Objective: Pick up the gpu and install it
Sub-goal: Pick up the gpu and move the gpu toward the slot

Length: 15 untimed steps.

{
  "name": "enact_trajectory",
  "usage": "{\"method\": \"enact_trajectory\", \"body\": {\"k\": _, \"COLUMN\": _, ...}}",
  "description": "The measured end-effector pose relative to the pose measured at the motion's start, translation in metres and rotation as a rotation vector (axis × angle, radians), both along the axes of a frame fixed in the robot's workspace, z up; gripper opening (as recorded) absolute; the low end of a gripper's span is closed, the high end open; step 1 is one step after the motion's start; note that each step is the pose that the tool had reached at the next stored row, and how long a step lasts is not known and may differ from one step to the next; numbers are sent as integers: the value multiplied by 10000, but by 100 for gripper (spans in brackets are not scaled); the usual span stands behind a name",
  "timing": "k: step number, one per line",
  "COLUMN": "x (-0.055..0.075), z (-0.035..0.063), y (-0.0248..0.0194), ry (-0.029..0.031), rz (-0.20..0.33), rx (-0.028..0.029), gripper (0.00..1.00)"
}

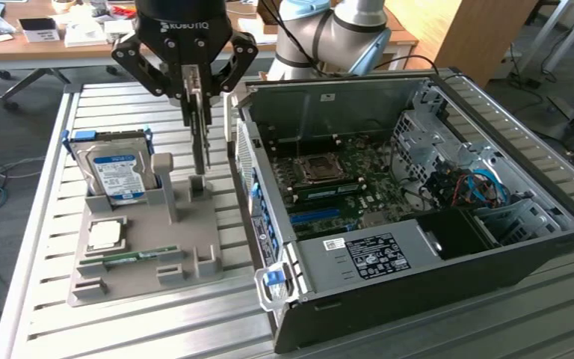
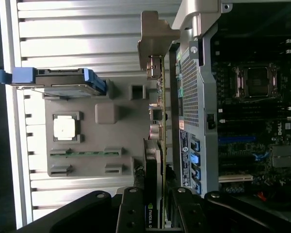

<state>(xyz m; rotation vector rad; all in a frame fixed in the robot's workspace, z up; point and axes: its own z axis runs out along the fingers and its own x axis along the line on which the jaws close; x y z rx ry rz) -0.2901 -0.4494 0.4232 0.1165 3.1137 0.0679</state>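
Now the fingers point(image 2: 131, 213) are clenched on the gpu point(image 1: 200, 138), holding it upright. It hangs over the grey holder point(image 1: 147, 278), beside the open computer case point(image 1: 447, 292).

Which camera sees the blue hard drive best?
The exterior view: the hard drive stands in the gray holder, its blue label facing the camera. The wrist view catches its top edge and blue rails.

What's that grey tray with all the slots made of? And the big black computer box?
The flat grey slotted holder tray looks like matte plastic: dull, even colour, no shine, chunky moulded posts. The open black computer case seems to be painted sheet metal. Its silvery perforated inner panel looks like bare metal, with thin folded edges and punched holes.
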Motion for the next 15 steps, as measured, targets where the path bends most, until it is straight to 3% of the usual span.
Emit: {"method": "enact_trajectory", "body": {"k": 15, "x": 247, "z": 0, "y": 0, "ry": 0, "rz": 0, "rx": 0, "gripper": 27}}
